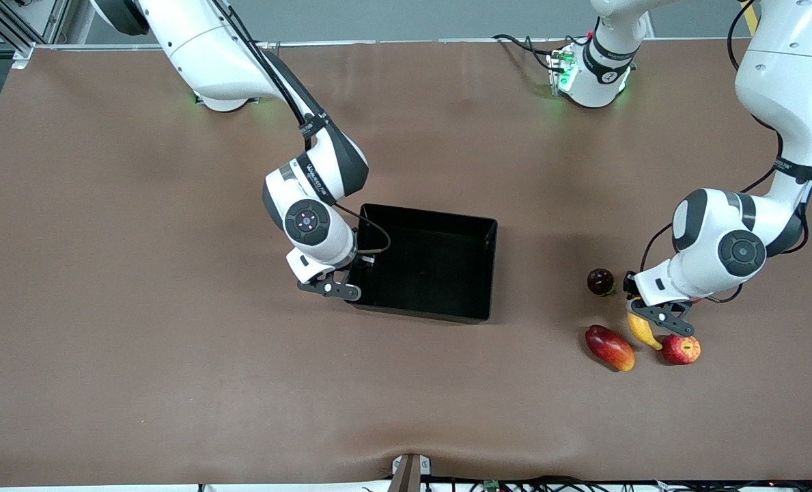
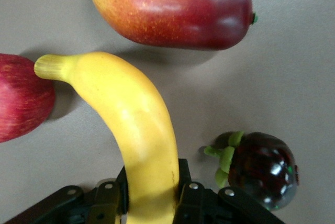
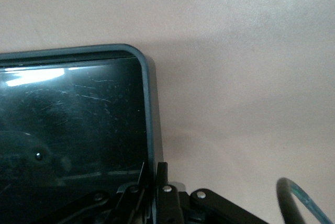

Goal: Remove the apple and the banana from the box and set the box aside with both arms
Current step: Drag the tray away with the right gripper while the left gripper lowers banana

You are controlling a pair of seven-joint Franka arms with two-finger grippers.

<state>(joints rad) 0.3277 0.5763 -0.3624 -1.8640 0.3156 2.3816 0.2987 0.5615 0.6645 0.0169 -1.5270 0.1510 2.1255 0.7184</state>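
In the front view the brown desk [image 1: 139, 355] fills the frame. Left of centre, the right gripper [image 1: 346, 285] sits at the lower left corner of the black box [image 1: 474, 273], which lies at mid-frame. Its jaws are pinched tight on the box's thin wall, one finger inside and one outside, as the right wrist view [image 3: 155, 192] shows along the rim [image 3: 149, 114].

Toward the right of the frame, at the left arm's end of the desk, the fruits lie close together. A dark round fruit with a green calyx [image 1: 600, 281] sits uppermost. Below it lies the oval red-yellow mango [image 1: 610, 348], then the banana [image 1: 644, 331], then the streaked red apple [image 1: 681, 349], just beside the banana's tip.

The left gripper [image 1: 641, 316] is down on the banana's upper end, its jaws closed against the yellow skin on both sides [image 2: 152, 192]. In that wrist view the banana's stem [image 2: 49, 67] points at the apple [image 2: 21, 98].
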